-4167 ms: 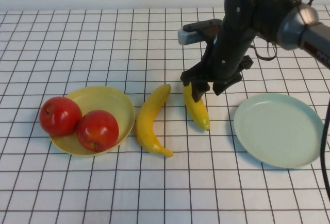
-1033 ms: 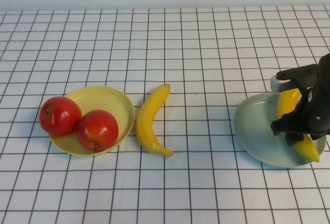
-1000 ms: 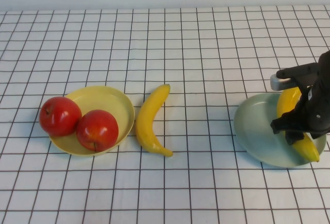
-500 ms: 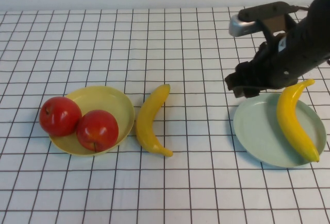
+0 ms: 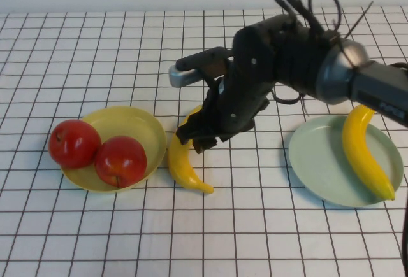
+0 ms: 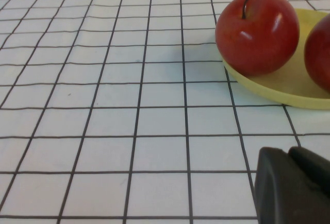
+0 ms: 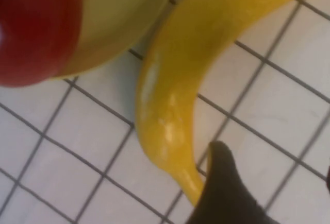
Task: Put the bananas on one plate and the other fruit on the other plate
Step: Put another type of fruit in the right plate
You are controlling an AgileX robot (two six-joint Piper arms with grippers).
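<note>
High view: the right tool (image 5: 199, 138) hangs over the upper half of the loose banana (image 5: 185, 165), which lies on the desk (image 5: 255, 239) just beside the yellow plate (image 5: 137, 121). That plate holds both apples (image 5: 74, 143). The other banana (image 5: 364, 153) lies in the blue-green plate (image 5: 319, 162). The likely risk is a nudge: the banana lies so near the yellow rim that a low finger could shove it against the plate or tip the nearer apple (image 5: 120, 160) out. Open desk lies between the two plates.

Left wrist view: the left tool (image 6: 294, 185) sits pressed together and empty above bare desk, near the yellow plate's outer edge, well clear of the work.

Right wrist view: the right tool's jaws are spread, one dark finger (image 7: 227, 188) near the banana's tip; nothing is pinched yet.
</note>
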